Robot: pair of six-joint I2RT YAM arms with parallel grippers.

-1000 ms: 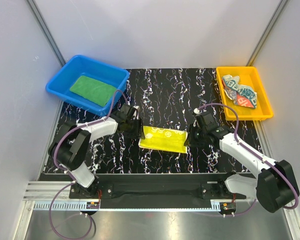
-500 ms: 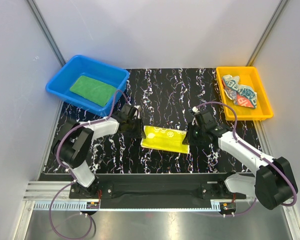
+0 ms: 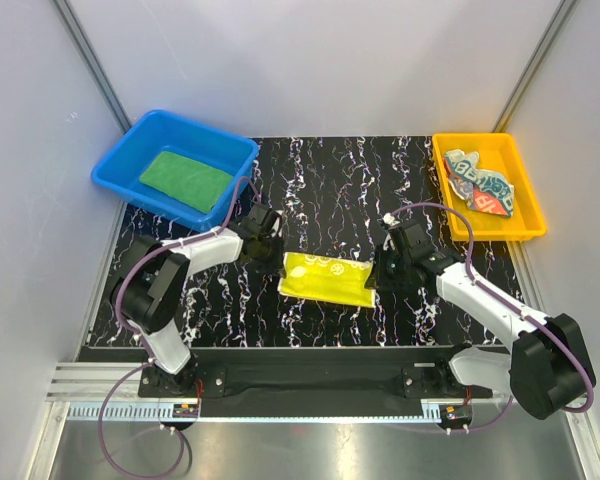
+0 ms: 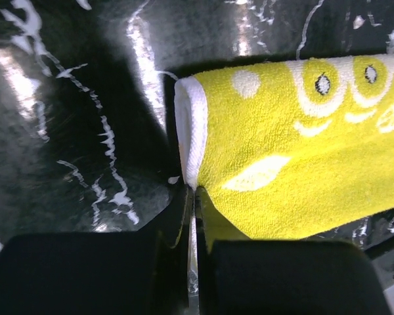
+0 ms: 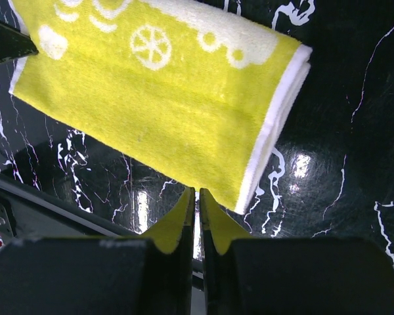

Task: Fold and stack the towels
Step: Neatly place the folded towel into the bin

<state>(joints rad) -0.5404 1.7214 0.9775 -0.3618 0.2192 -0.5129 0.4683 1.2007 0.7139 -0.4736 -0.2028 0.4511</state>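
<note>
While yellow towel (image 3: 327,278) lies folded between them, left claw (image 4: 191,191) and right claw (image 5: 194,191) are both clenched, but only the left pinches an end of it.

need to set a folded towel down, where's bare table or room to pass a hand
Bare table lies at the far middle, between the blue bin and the orange tray, and in the near strip between the yellow towel and the arm bases. Crowded: mid-table, where left tool and right tool flank that towel.

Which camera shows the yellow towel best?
The top view: only there does the whole yellow towel show, folded into a strip. The left wrist sees just one hemmed end, the right wrist most of it, close up, with the print clear.
</note>
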